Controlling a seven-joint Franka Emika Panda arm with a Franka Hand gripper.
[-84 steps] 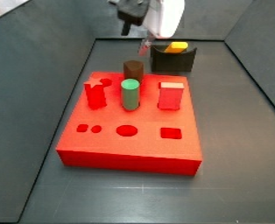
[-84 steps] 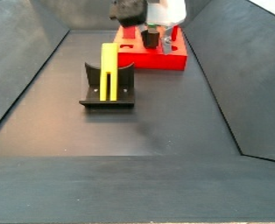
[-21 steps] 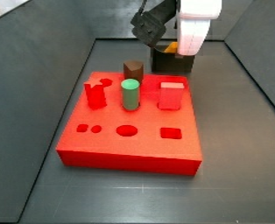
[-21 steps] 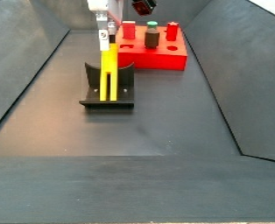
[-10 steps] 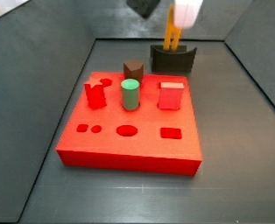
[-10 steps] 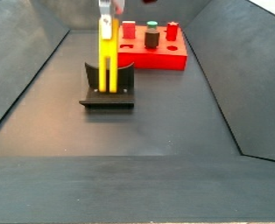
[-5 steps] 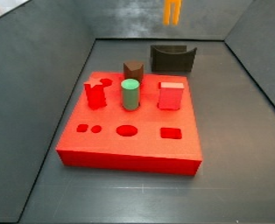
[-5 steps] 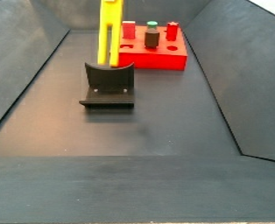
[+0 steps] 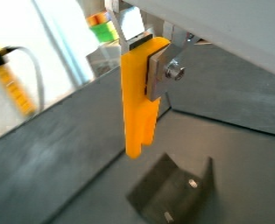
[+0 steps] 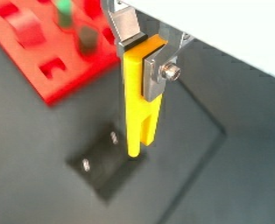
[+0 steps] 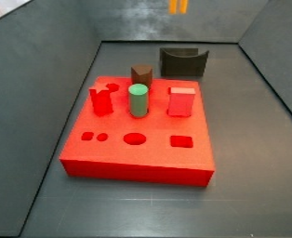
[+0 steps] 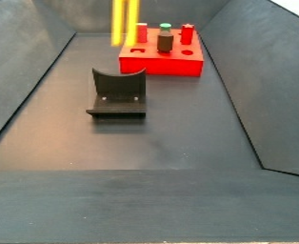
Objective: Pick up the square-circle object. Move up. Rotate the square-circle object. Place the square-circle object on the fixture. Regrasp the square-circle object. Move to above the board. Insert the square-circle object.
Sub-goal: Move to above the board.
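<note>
Red board (image 11: 136, 153) on the floor, bearing a green cylinder (image 11: 138, 99) and brown peg (image 11: 141, 74). Dark fixture (image 12: 118, 93) empty, apart from the board. Yellow peg (image 10: 141, 101) hanging upright above the fixture, clamped at its upper end in the gripper (image 10: 144, 54).

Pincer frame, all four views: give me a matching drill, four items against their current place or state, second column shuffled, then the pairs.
Items:
1. square-circle object
2. fixture
3. green cylinder
4. pincer

Places or states:
A. standing upright on the red board
B. on the floor, cradle empty
C. hanging vertically in the air above the fixture
D. high above the floor, shut on the yellow-orange piece

Pairs: 1-C, 2-B, 3-A, 4-D
</note>
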